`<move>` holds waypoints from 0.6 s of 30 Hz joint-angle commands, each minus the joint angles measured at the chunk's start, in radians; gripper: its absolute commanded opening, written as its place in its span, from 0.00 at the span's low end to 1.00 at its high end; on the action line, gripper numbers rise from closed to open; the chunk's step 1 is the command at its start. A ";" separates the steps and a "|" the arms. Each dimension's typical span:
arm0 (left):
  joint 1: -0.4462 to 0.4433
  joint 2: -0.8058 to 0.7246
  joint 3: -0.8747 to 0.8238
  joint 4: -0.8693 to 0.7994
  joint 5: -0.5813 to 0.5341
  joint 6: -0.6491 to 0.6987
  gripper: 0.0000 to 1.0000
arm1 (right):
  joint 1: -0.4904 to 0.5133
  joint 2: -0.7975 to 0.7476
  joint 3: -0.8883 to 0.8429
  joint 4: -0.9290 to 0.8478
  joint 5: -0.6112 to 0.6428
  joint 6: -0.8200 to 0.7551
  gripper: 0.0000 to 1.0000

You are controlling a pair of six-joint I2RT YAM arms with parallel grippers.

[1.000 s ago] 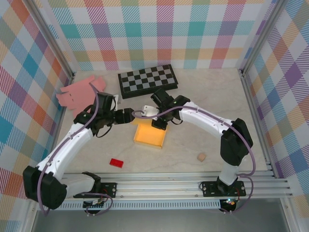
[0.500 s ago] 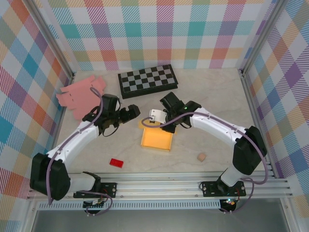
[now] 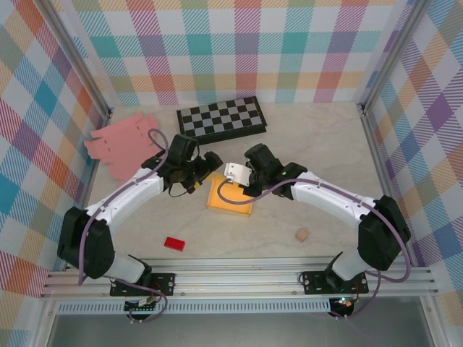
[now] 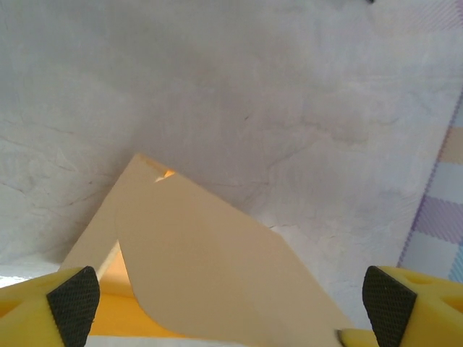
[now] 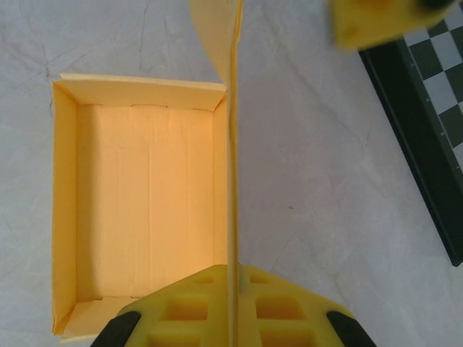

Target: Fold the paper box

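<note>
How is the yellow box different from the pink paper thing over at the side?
The yellow paper box is folded up with standing walls; the pink paper sheet lies spread out flat. The yellow paper box sits in the middle; the pink paper sheet is off to the far left. The right gripper pinches the yellow paper box's flap; nothing touches the pink paper sheet. Both look like thin card with flaps.

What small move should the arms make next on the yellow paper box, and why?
Probably close the left gripper on the pale lid flap of the yellow paper box. Its jaws stand wide open either side of the flap's rounded edge, while the right gripper, shut on the flap, holds it upright beside the open tray. A second grip should help fold it over.
</note>
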 commanded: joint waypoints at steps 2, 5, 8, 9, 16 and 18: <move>-0.028 0.041 0.019 -0.001 -0.001 -0.037 0.92 | 0.009 -0.027 -0.010 0.062 -0.013 0.026 0.07; -0.042 0.051 0.038 0.024 0.005 -0.052 0.90 | 0.010 -0.023 -0.016 0.066 -0.019 0.030 0.07; -0.045 0.070 0.113 -0.046 -0.010 0.014 0.89 | 0.013 -0.015 -0.022 0.066 0.004 0.020 0.07; -0.045 0.074 0.156 -0.109 -0.049 0.066 0.89 | 0.012 -0.017 -0.025 0.066 0.012 0.015 0.07; -0.042 0.097 0.262 -0.288 -0.186 0.302 0.90 | 0.012 -0.037 -0.041 0.061 0.031 -0.008 0.07; -0.042 0.108 0.291 -0.333 -0.211 0.348 0.91 | 0.012 -0.034 -0.039 0.060 0.040 -0.013 0.07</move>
